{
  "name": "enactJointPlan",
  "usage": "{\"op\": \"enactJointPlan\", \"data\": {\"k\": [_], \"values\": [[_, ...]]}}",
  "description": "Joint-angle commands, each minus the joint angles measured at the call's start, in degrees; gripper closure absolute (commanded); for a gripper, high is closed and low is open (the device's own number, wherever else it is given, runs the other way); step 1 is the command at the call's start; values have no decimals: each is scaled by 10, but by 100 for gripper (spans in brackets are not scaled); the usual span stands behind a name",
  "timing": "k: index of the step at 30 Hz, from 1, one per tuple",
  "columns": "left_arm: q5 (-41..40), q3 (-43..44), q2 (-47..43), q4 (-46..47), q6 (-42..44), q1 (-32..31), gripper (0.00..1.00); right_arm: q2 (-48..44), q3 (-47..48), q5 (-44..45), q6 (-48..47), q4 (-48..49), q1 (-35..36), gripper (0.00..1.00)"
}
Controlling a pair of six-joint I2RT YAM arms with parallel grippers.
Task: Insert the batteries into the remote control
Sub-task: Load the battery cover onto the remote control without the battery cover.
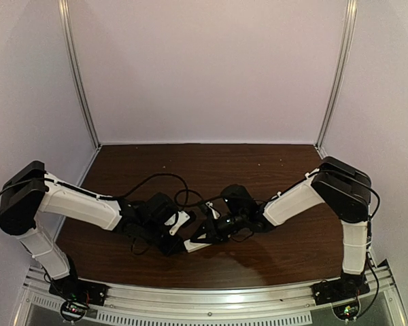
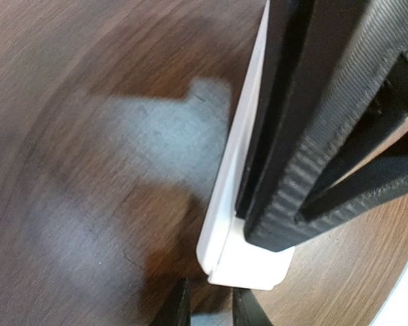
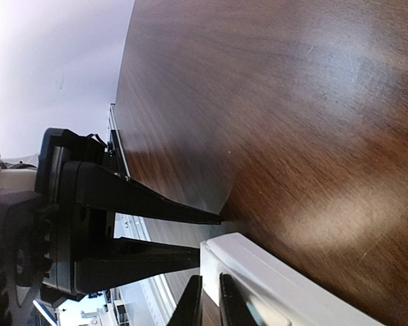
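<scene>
Right wrist view: the slim white rectangular plastic remote control [image 3: 258,275] is seen just beyond and beside the tips of the right end effector [image 3: 209,288], not between its fingers. The right end effector is closed almost completely, with only a sliver of gap left between its black fingers, and nothing is held in it. The left end effector [image 3: 209,238] is seen ahead of it and pointed toward it, its two tapered black fingers [image 3: 156,204] standing partly apart. The end of the remote control is placed at their tips, one finger passing over it and the other meeting its end wall; whether it is actually clamped by them cannot be told. The dark brown wood-grain counter [image 3: 292,102] is spread beyond both.

In the left wrist view, the remote control is shown turned with its narrow long edge toward the camera, just ahead of the left end effector's tips; a ribbed black finger of the right end effector is laid along its broad face, touching it.

In the top external view, both end effectors are placed tip to tip over the middle of the counter, toward its near edge; a white part of the remote control is shown just beneath them.
</scene>
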Motion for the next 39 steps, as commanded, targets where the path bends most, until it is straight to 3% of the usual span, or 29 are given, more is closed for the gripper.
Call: {"op": "enactJointPlan", "data": {"k": [1,13,23,39], "values": [[12,16,-2,24,27,-11,78,-4,-10,22,-9,-41,-5,89],[25,-57,-101,74,-17,24,74,16,-13,28,-26,-60,-5,91],[7,-36,-56,52,-2,22,83,10,-18,32,-22,-59,-9,92],[10,26,25,42,9,5,85,16,-21,24,-23,-57,-11,93]]}}
